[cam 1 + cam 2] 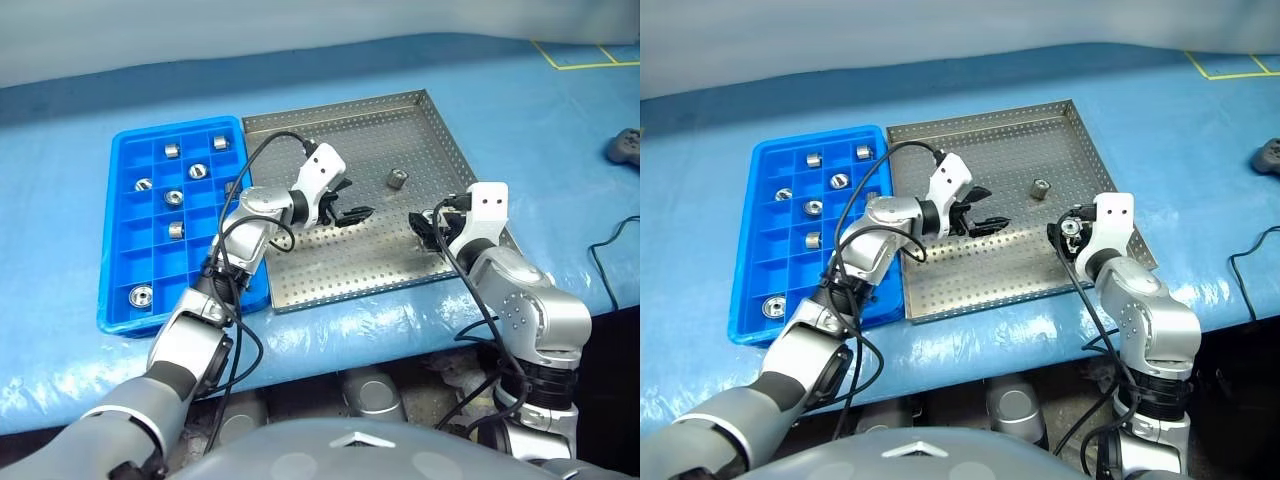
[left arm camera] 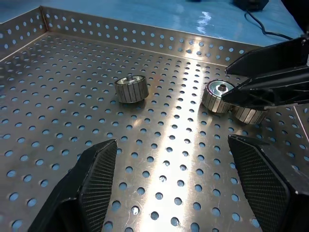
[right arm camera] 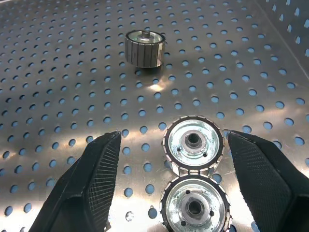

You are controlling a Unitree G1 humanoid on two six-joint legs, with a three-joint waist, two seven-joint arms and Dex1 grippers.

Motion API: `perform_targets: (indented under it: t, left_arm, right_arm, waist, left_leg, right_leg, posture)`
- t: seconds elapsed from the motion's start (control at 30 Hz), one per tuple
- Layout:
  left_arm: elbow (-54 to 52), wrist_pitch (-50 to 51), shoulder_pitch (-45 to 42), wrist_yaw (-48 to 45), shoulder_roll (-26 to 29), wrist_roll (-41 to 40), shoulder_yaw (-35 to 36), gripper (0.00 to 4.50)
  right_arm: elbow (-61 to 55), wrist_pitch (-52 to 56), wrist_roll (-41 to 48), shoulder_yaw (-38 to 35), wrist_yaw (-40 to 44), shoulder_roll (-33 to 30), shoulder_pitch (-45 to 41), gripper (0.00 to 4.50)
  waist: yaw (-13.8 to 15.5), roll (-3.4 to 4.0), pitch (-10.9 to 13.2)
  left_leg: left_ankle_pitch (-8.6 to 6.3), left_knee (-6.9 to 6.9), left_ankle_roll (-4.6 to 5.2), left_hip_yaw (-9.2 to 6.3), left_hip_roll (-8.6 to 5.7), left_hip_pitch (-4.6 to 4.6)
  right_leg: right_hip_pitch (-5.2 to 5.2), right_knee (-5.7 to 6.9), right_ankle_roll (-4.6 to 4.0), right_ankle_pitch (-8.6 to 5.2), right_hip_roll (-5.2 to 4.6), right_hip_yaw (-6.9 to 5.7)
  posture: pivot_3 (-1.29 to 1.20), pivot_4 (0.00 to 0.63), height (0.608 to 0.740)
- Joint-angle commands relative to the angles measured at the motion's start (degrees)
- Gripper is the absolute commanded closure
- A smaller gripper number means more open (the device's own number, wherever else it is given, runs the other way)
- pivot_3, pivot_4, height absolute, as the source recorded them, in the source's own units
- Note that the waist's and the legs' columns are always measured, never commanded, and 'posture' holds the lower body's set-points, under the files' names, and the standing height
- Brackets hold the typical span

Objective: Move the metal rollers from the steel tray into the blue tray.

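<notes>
The steel tray (image 1: 330, 262) lies in the middle of the blue-covered table. Three metal rollers are on it: one stands alone (image 1: 396, 179) toward the back, and two sit side by side (image 3: 194, 144) (image 3: 195, 207) near the tray's right rim. My right gripper (image 3: 174, 137) is open and low over that pair, a finger on each side, apart from them. My left gripper (image 1: 352, 200) hovers open over the tray's middle, holding nothing. The blue tray (image 1: 108, 250) lies to the left of the steel tray, with several rollers (image 1: 174, 197) in its compartments.
A black object (image 1: 625, 146) and a dark cable (image 1: 610, 250) lie on the cloth at the far right. Yellow tape lines (image 1: 580, 55) mark the back right corner. The steel tray's raised back rim (image 2: 145, 36) runs well behind the rollers.
</notes>
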Motion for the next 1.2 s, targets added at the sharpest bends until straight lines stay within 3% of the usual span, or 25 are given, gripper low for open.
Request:
perform_targets:
  t: [0.03, 0.4, 0.5, 0.63, 0.67, 1.0, 1.2]
  left_arm:
    - [-2.5, 0.2, 0.0, 0.4, -0.1, -0.8, 0.0, 0.51]
    - [-2.1, -0.1, -0.3, 0.7, -0.5, -0.9, -0.2, 0.51]
    - [-2.1, -0.2, -0.4, 0.8, -0.5, -0.8, -0.2, 0.49]
    - [-1.9, -0.4, -0.6, 0.7, -0.5, -0.8, -0.2, 0.49]
    - [-1.9, -0.4, -0.7, 0.7, -0.5, -0.9, -0.1, 0.49]
    - [-2.5, 0.8, -0.7, -0.2, -0.3, -2.5, 0.9, 0.49]
    - [-9.8, 10.8, -0.2, -8.6, 3.2, -13.4, 4.6, 0.49]
  right_arm:
    - [-0.7, 0.5, -1.0, -0.3, -1.3, -0.5, 0.2, 0.80]
    - [-4.2, 2.7, -1.2, 1.2, -2.5, 1.3, 3.3, 0.80]
    - [-3.8, 2.8, -1.5, 0.7, -2.8, 1.7, 3.4, 1.36]
    - [-4.6, 3.5, -1.6, 0.6, -2.9, 1.5, 3.2, 2.64]
    - [-4.8, 3.6, -1.7, 0.7, -2.9, 1.4, 3.3, 2.79]
    - [-6.7, 0.5, -0.6, 1.8, 1.0, -0.5, 4.1, 2.79]
    - [-13.3, -9.3, 7.0, 2.3, 15.4, -4.3, 6.6, 2.79]
  waist:
    - [0.2, 0.02, 0.0]
    - [0.5, 0.06, 0.0]
    - [0.7, 0.06, 0.0]
    - [1.0, 0.06, 0.0]
    - [1.1, 0.06, 0.0]
    - [1.2, 0.07, 0.0]
    - [0.6, 0.11, 0.0]
  left_leg:
    - [0.00, 0.01, 0.00, 0.00, 0.00, 0.00]
    - [0.00, 0.04, 0.00, -0.02, 0.01, 0.02]
    - [0.00, 0.06, 0.00, -0.02, 0.01, 0.02]
    - [0.00, 0.07, 0.00, -0.02, 0.00, 0.02]
    - [0.00, 0.07, 0.00, -0.02, 0.01, 0.02]
    - [0.00, 0.07, 0.00, -0.02, 0.01, 0.02]
    - [0.00, 0.05, 0.00, 0.00, 0.03, 0.02]
  right_leg:
    - [0.00, 0.01, 0.00, 0.00, 0.00, 0.00]
    - [0.01, 0.06, 0.00, 0.00, 0.02, -0.01]
    - [0.02, 0.06, 0.00, 0.00, 0.01, -0.01]
    - [0.03, 0.06, 0.00, 0.00, 0.02, -0.01]
    - [0.03, 0.06, 0.00, 0.00, 0.02, -0.02]
    - [0.03, 0.06, 0.00, 0.00, 0.02, -0.02]
    - [-0.01, 0.08, 0.01, 0.00, 0.04, 0.00]
  posture:
    - [-0.19, 0.150, 0.740]
    - [-0.19, 0.150, 0.740]
    - [-0.20, 0.150, 0.740]
    - [-0.20, 0.150, 0.740]
    - [-0.20, 0.150, 0.740]
    - [-0.19, 0.150, 0.740]
    - [-0.20, 0.150, 0.740]
